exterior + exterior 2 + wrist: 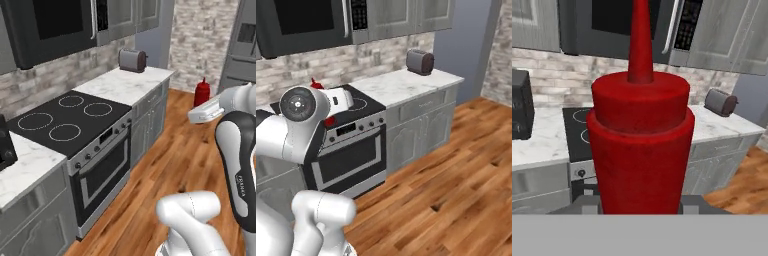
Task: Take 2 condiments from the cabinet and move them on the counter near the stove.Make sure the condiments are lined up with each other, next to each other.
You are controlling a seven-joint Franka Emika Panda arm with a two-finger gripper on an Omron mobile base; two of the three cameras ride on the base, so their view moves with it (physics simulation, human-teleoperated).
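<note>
At the right of the left base view I see the red squeeze bottle [202,92] riding upright above the white hand, out over the wooden floor [165,165] and well apart from the table [125,85]. My jaws are narrowed around its body and hold it; the hand view has the bottle dead centre, nozzle pointing to the top of the frame, so its long axis stands vertical and square to the jaws. The gripper [640,207] sits at the bottom centre of that view, its tips showing on either side of the bottle's body.

What the coming move turns on, as I judge it: the marble table lies beyond the bottle, toward the stove [70,120] at centre left of the left base view. The free stretch between the cooktop's right edge and the toaster [133,60] looks like the natural landing spot, so I would carry forward and left, keeping the bottle upright. I cannot tell where the second bottle is, so I would leave room beside this one for its partner to line up.

The microwave [50,25] hangs at upper left above the cooktop. As for writing, the arm's dark link [240,170] carries small white lettering that I read as FRANKA; the bottle bears no label, and the microwave's keypad is too small to read.
</note>
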